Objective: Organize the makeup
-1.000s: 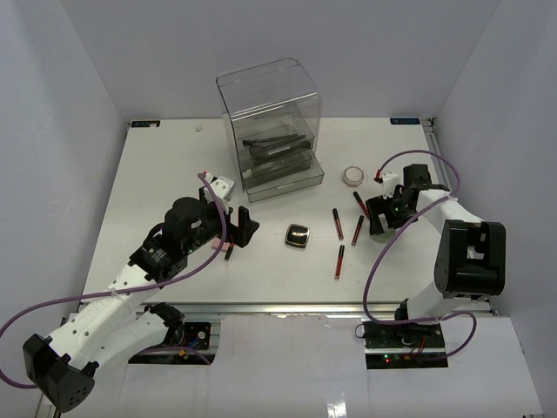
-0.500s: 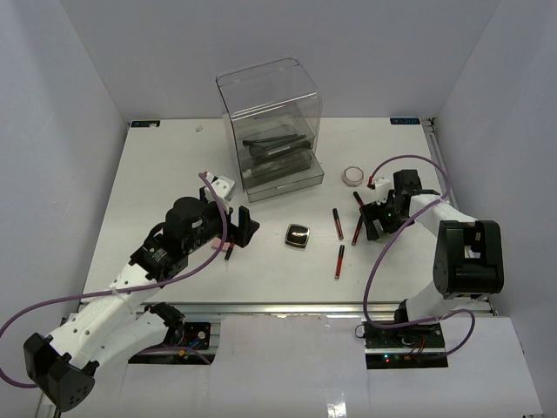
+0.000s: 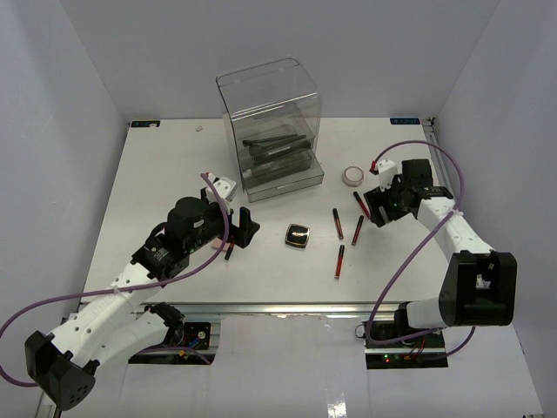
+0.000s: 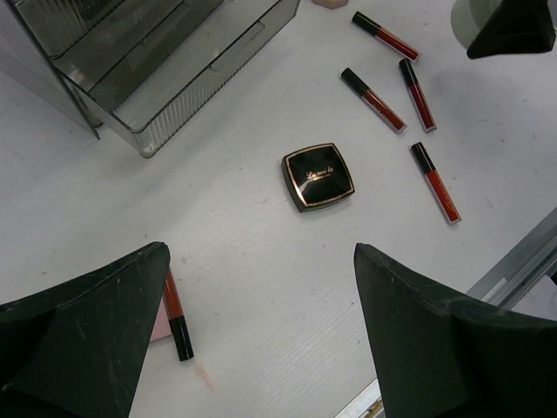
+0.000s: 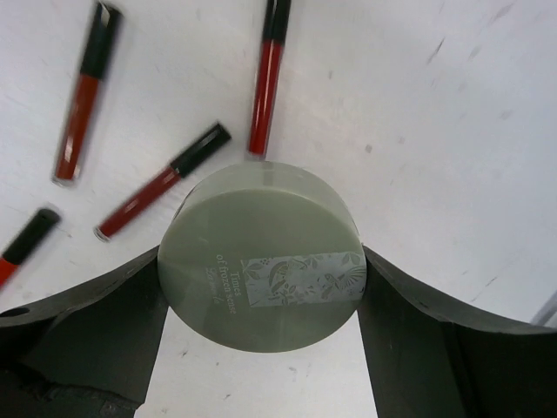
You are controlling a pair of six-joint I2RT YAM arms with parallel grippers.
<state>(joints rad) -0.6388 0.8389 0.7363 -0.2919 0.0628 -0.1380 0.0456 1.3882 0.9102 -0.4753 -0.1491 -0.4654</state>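
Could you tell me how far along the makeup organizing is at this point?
Done: dark items lie in the clear drawer box. In hand: round tin between the right fingers. Remaining: black compact, five tubes, small jar; left fingers open.

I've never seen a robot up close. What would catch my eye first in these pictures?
Most striking is the round grey-green tin, pinched in the right claw over scattered red-and-black tubes on the right. At the back stands a tall clear drawer box. The left claw hangs wide open near a black square compact.
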